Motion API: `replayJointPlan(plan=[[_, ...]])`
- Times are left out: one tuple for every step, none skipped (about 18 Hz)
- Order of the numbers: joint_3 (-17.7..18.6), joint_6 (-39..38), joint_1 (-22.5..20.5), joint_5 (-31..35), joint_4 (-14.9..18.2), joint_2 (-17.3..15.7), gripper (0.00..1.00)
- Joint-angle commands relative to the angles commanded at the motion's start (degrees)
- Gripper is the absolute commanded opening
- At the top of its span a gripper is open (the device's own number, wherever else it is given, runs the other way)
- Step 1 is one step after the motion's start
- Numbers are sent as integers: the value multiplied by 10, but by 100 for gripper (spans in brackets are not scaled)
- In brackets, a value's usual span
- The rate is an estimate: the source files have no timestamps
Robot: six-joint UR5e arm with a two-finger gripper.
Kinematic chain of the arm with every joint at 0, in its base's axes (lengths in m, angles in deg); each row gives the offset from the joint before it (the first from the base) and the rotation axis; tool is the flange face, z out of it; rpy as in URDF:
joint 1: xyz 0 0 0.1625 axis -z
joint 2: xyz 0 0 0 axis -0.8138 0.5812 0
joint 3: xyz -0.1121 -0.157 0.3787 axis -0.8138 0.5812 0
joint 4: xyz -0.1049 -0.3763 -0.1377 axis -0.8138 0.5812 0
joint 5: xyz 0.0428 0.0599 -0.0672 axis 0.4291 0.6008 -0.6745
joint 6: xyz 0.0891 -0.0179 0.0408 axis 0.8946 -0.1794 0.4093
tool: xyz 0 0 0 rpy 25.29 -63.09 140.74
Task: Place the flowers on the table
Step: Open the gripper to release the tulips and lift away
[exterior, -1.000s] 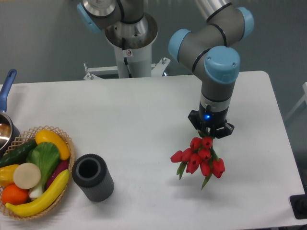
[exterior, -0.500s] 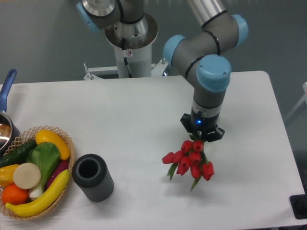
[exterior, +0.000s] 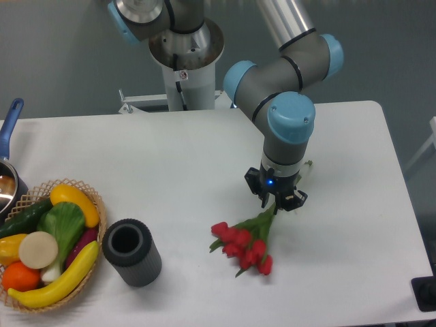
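The hand lowered the flowers leftward, flatter.

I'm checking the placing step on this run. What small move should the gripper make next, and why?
Probably open the gripper and let go: the flowers appear to lie tilted on the table, red buds down by the surface, with the stems pinched between the fingers.

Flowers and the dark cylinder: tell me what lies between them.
Nothing. In the camera view, only bare white table separates the flowers, held by the gripper, from the dark cylinder.
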Motion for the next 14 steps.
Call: replayJointPlan(plan=[[1,0,-1,0,0,-1,100],[1,0,-1,1,-3,-1,100],[2,1,-2,2,-11,-2,100],[4,3,-3,3,-21,-4,100],[4,2,-4,4,-26,-4,100],[4,6,-7,6,-31,-5,100],[7,7,-10,6,-32,-9,100],[7,8,-14,6,-32,-12,100],[7,11,-19,4,-31,-15,100],[6,21,-24,5,-27,-19,100],[4,39,-25,4,-25,-22,100],[1,61,-34,5,-20,-23,100],[-2,82,-41,6,-12,-26,100],[-8,101,-47,7,0,-27,100]])
